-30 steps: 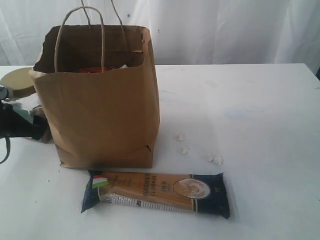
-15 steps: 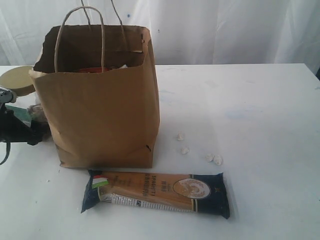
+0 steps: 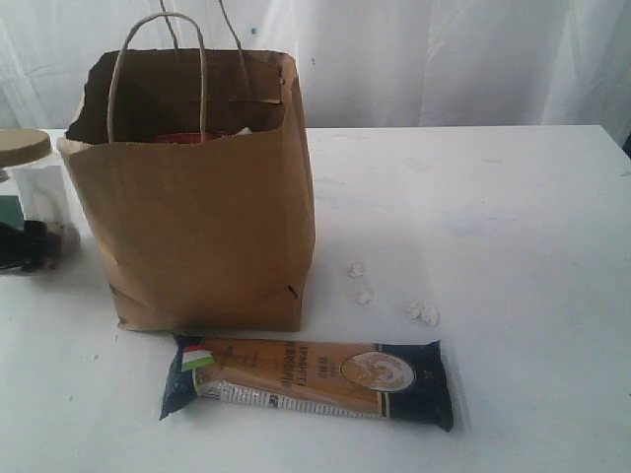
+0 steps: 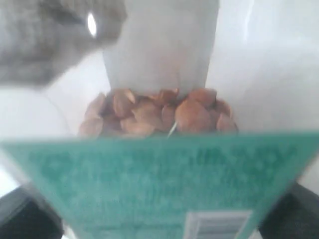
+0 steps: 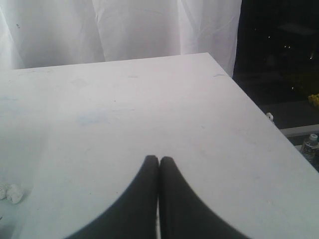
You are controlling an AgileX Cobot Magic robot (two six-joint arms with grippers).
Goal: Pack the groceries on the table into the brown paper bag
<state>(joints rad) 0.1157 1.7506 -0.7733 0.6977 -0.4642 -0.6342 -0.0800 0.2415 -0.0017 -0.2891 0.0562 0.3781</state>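
The brown paper bag (image 3: 197, 217) stands open on the table (image 3: 493, 197), with a red rim and something white showing inside. Left of the bag my left gripper (image 3: 22, 246) is shut on the gold-lidded nut jar (image 3: 41, 192), which stands upright. In the left wrist view the jar's green label (image 4: 159, 184) fills the space between the dark fingers (image 4: 25, 221), with the nuts (image 4: 159, 112) beyond it. The long spaghetti pack (image 3: 311, 379) lies flat in front of the bag. Small white lumps (image 3: 424, 313) lie to the right of the bag. My right gripper (image 5: 159, 159) is shut and empty over bare tabletop.
A white curtain (image 3: 444, 59) hangs behind the table. In the right wrist view the table's far corner (image 5: 209, 57) drops off to a dark floor, and white lumps (image 5: 12, 193) show at the frame's edge.
The nut jar went from tilted, lid facing the camera, to upright, and it moved left away from the bag with my left gripper. Nothing else moved.
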